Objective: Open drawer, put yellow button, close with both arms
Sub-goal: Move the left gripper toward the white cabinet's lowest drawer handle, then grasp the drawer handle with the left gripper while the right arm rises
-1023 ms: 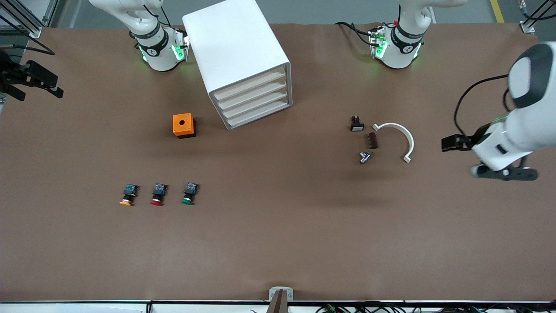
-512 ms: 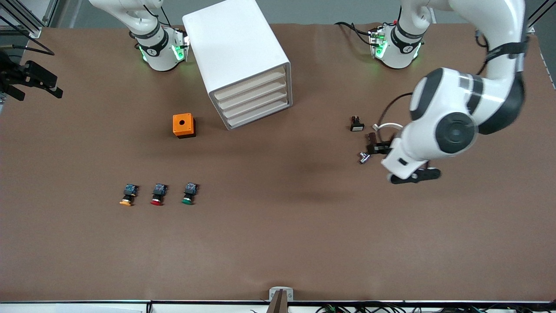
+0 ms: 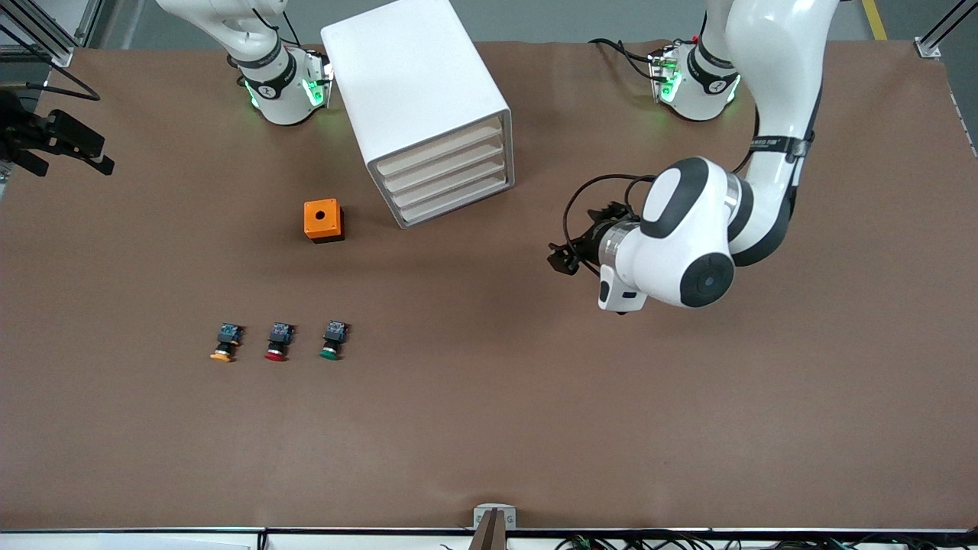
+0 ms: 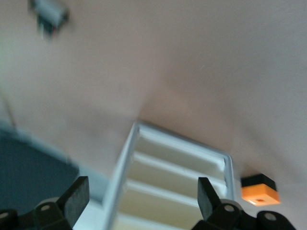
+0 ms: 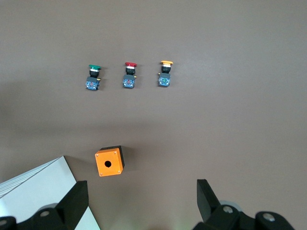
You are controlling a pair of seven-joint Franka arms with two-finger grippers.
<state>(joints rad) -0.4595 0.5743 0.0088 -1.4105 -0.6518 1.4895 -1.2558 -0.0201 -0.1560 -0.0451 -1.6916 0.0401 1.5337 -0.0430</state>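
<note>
The white cabinet (image 3: 416,84) stands near the robots' bases with all its drawers shut. Its uppermost drawer (image 3: 442,150) is closed. The yellow button (image 3: 222,344) lies on the table nearer the front camera, beside a red-capped (image 3: 276,343) and a green-capped button (image 3: 331,341). My left gripper (image 3: 564,258) hangs open and empty in the air beside the cabinet's front. Its wrist view shows the drawer fronts (image 4: 177,172) between the fingers. My right gripper (image 5: 139,191) is open and empty, high over the table, looking down on the yellow button (image 5: 165,73).
An orange box (image 3: 323,220) with a round hole sits beside the cabinet, between it and the buttons. The left arm's elbow (image 3: 688,244) covers small parts on the table. One blurred small black part (image 4: 48,17) shows in the left wrist view.
The left arm has swung from its end of the table across the small parts toward the cabinet's front. The right arm has hardly moved. Both grippers stayed open.
</note>
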